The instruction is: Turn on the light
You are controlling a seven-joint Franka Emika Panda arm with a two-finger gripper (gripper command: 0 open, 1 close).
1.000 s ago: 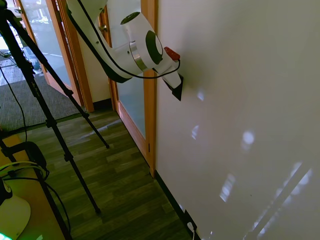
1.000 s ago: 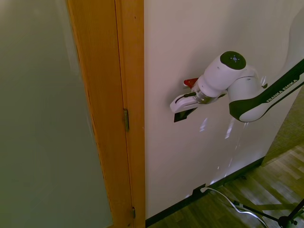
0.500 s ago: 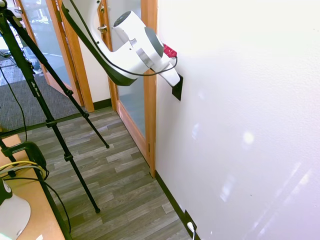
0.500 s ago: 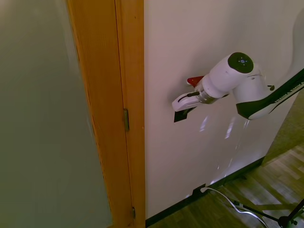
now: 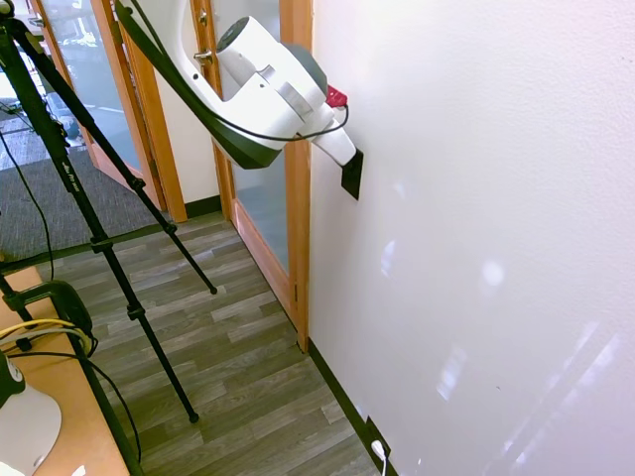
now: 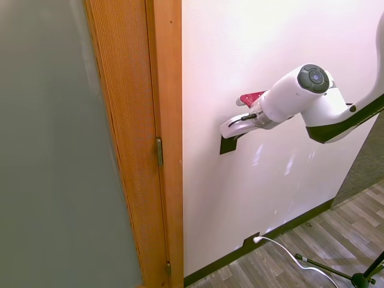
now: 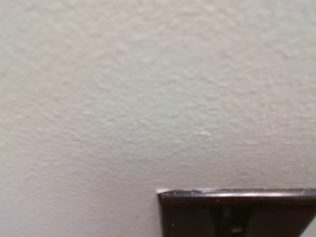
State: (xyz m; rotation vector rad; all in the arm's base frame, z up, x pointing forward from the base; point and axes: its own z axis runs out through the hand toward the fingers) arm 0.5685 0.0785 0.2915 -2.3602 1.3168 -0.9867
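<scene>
Pressing white two-finger gripper (image 6: 230, 130) meets the small black upright rectangular switch plate (image 5: 351, 175) on the white wall (image 5: 476, 198), right of the wooden door frame (image 5: 296, 178). Jaw opening: cannot tell. Risk: tip slides off the rocker, switch unthrown.

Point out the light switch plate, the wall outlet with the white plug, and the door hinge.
Light switch plate (image 5: 351, 176), first exterior view: its black lower face.
Wall outlet (image 6: 250, 242), second exterior view: the black plate beside the plug.
Door hinge (image 6: 159, 152), second exterior view: its middle.
</scene>
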